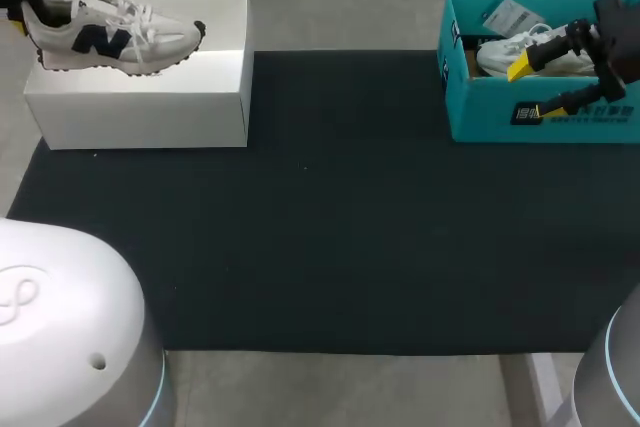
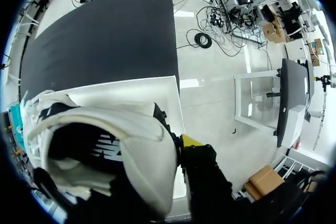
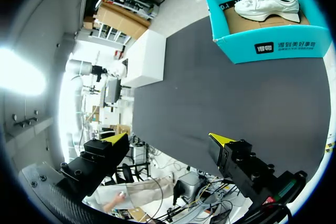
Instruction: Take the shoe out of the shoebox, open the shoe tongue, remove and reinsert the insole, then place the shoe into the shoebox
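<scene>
A white sneaker with navy markings point(image 1: 115, 37) is held in the air above a white box point(image 1: 140, 97) at the back left. My left gripper point(image 1: 25, 17) is at the shoe's heel. In the left wrist view the heel point(image 2: 131, 145) fills the space at the gripper point(image 2: 168, 145), which is shut on the heel rim, with one yellow fingertip point(image 2: 191, 140) showing. At the back right stands a teal shoebox point(image 1: 545, 122) with a second white shoe point(image 1: 520, 52) inside. My right gripper point(image 1: 525, 90) hangs open over the shoebox's front wall. In the right wrist view the right gripper point(image 3: 169, 140) is empty, with the shoebox point(image 3: 273, 45) and its shoe point(image 3: 265, 3) ahead.
A dark mat point(image 1: 330, 217) covers the table between the white box and the shoebox. A paper tag point(image 1: 510, 15) lies in the shoebox behind the shoe.
</scene>
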Motion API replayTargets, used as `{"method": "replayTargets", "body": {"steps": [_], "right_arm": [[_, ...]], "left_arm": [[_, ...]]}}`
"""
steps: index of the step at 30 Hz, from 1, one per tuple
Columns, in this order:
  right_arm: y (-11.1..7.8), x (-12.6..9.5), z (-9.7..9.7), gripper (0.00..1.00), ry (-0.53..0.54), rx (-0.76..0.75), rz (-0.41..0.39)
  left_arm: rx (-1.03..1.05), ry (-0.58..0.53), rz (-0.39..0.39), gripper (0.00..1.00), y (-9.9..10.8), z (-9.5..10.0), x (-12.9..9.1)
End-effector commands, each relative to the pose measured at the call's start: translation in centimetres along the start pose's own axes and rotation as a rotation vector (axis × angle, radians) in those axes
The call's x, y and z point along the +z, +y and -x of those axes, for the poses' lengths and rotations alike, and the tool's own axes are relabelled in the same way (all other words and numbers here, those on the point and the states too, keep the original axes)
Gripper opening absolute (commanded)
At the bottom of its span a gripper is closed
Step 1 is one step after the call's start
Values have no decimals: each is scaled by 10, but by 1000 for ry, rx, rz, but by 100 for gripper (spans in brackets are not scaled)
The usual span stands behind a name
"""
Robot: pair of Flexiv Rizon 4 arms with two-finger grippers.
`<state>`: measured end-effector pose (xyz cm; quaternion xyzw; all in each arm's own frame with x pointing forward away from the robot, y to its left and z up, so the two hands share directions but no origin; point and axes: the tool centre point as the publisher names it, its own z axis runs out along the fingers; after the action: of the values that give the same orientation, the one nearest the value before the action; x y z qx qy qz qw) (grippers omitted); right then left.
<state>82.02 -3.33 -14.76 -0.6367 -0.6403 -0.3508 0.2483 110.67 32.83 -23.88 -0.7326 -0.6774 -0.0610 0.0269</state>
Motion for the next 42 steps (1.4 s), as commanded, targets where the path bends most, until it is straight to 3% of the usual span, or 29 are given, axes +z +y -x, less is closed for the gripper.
{"method": "replayTargets", "body": {"steps": [1,12,21,38,42], "right_arm": [[0,1,0,100,-2,1,0],[0,1,0,100,-2,1,0],[0,1,0,100,-2,1,0],[0,1,0,100,-2,1,0],[0,1,0,100,-2,1,0]], "left_arm": [[21,-15,-23,0,13,1,20],[43,-41,-1,0,-3,18,58],[26,1,8,0,-12,29,88],[4,15,-101,0,-24,45,134],[19,11,-83,0,-22,48,143]]}}
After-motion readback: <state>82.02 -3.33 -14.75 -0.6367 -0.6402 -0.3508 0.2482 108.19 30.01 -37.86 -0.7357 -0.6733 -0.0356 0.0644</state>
